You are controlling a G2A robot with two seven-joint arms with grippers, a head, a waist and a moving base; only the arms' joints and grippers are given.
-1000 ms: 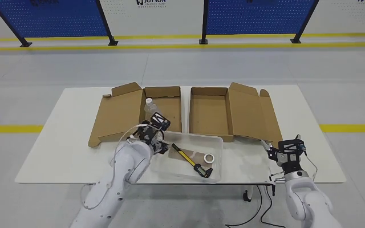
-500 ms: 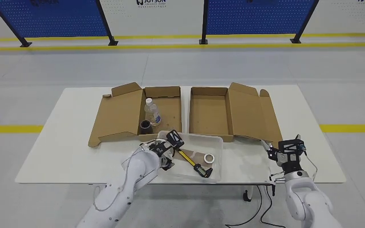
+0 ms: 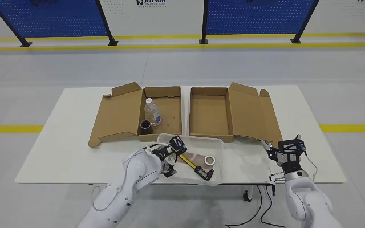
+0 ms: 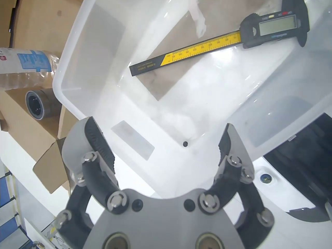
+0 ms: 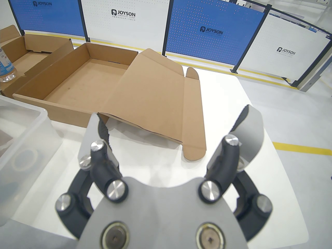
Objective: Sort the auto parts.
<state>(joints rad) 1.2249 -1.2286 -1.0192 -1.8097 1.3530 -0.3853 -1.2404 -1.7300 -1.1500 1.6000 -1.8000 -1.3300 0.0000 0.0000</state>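
Observation:
A clear plastic bin [image 3: 194, 135] at the table's near edge holds a yellow and black caliper [image 3: 193, 162] and a roll of tape [image 3: 210, 159]. My left gripper [image 3: 174, 149] hovers open and empty over the bin's left end, with the caliper [image 4: 220, 45] ahead of its fingertips [image 4: 159, 133]. The left cardboard box [image 3: 168, 97] holds a clear bottle [image 3: 151, 111] and a black cylindrical part [image 3: 146, 125], which also shows beside the bin [image 4: 39, 103]. The right cardboard box [image 3: 210, 113] has nothing in it. My right gripper [image 3: 288, 149] is open at the table's near right.
Both boxes have their lids folded flat outward, the right one's flap [image 5: 155, 99] lying just ahead of my right gripper [image 5: 171, 116]. Bare white tabletop [image 3: 68, 131] lies left of the left box. Blue and white fence panels stand behind the table.
My left gripper has moved from the near edge of the left box rightward and nearer, over the bin. The black cylindrical part now shows in that box. The right arm is still.

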